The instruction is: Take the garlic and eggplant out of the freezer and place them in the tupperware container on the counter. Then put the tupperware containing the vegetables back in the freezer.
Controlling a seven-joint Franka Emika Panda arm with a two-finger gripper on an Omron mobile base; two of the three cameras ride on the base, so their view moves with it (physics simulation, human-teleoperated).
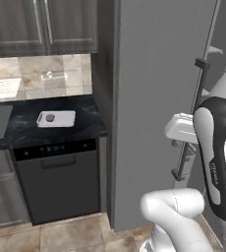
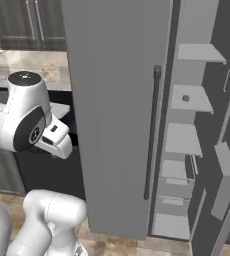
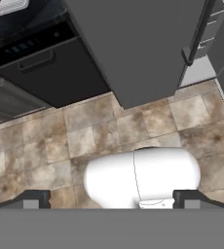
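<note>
The shallow white rectangular tupperware container (image 1: 56,118) is lying on the black marble-look desk (image 1: 21,129), at about nine o'clock from the arm in the left base view. A small purple pear-shaped eggplant (image 1: 50,117) is sitting inside it already. The tall grey freezer (image 2: 187,150) is standing with its wide flat door (image 2: 117,115) swung open, and a small roundish brownish garlic (image 2: 186,98) is resting on a pale grey shelf at about two o'clock in the right base view. The gripper (image 3: 112,200) is pointing down at the tiled floor (image 3: 50,146), its dark fingertips (image 3: 35,199) spread wide apart and holding nothing. I judge the eggplant step is finished and the garlic step is beginning. The next move is calling for a reach around the door edge, into the shelf, with the jaws straddling the bulb.
</note>
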